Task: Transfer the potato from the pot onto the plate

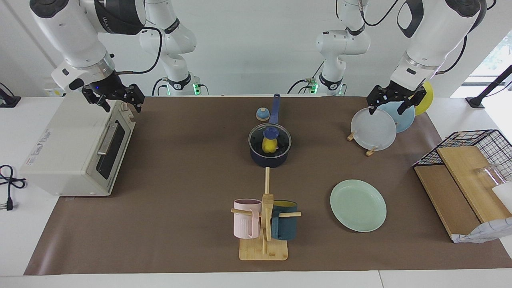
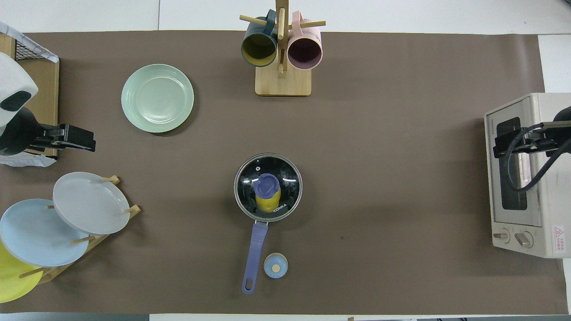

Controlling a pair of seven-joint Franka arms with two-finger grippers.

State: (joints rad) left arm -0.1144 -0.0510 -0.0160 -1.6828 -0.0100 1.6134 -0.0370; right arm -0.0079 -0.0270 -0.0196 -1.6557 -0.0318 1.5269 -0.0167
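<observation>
Under the glass lid (image 1: 270, 138) we see potato (image 1: 270, 146) in pot (image 1: 269, 158), well apart from both raised grippers, left (image 1: 395, 105) and right (image 1: 114, 100), jaws spread open

Both pincers (image 1: 113, 99) (image 1: 395, 105) raised, open

A white desk (image 1: 24, 240) carries a brown mat (image 1: 180, 168) over most of its top. A plain white wall (image 1: 248, 40) rises at the desk's robot end; daylight enters from a window (image 1: 496, 52) beside it.
</observation>
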